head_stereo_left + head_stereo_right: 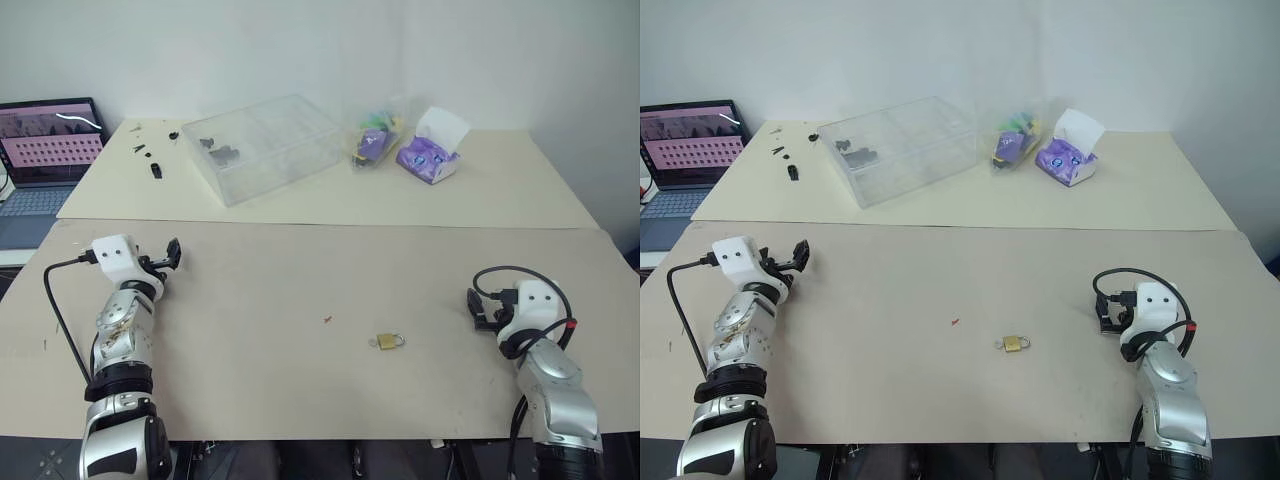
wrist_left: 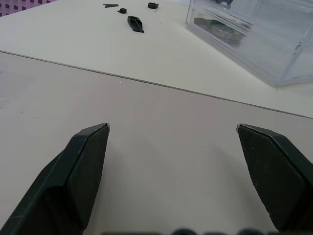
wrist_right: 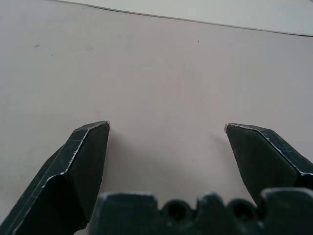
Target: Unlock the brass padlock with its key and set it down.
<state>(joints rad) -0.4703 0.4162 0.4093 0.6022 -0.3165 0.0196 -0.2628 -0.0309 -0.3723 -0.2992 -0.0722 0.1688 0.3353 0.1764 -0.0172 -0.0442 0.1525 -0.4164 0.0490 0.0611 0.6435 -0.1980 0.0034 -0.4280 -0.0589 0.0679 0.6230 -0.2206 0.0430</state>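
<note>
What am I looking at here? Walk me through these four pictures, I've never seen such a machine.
It is a two-armed robot. The two wide pictures come from cameras in its head, looking down over a table. The two close pictures come from cameras on its wrists, looking along the black fingers. The left gripper and right gripper are both open and hold nothing. A small brass padlock lies on the table between the arms, nearer the right one. A tiny reddish speck lies nearby; whether it is the key I cannot tell. Farther back are a clear plastic box, a tissue pack and a laptop.
</note>
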